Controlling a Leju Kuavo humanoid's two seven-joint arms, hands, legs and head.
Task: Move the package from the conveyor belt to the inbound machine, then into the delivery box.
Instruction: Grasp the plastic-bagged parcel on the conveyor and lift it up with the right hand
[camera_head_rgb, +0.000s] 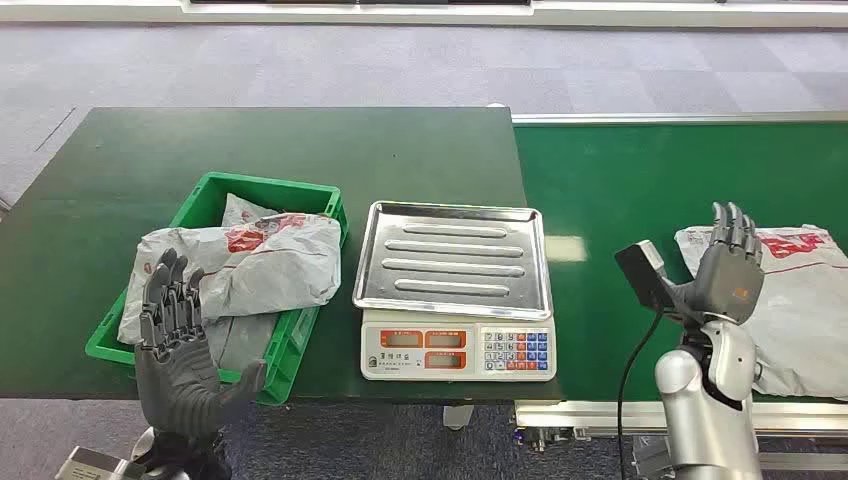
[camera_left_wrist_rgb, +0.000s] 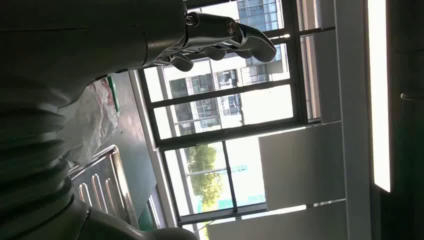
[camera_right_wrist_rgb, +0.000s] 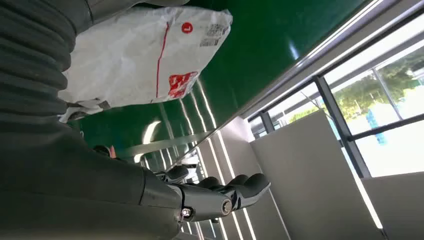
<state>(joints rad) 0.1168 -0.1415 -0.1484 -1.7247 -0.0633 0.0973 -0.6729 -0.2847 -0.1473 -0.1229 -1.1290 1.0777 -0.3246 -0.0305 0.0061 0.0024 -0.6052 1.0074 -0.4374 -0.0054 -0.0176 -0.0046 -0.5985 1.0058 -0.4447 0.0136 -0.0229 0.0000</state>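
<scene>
Packages — one (camera_head_rgb: 800, 300) on belt (camera_head_rgb: 620, 190), some (camera_head_rgb: 250, 265) in green box (camera_head_rgb: 300, 190), one scale (camera_head_rgb: 455, 270)

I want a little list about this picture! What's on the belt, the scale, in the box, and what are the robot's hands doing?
belt: one grey package lying flat
scale: steel tray bare
green box: grey bags piled inside
left hand: open, raised in front of the box, holding nothing
right hand: open, raised by the package, holding nothing
</scene>
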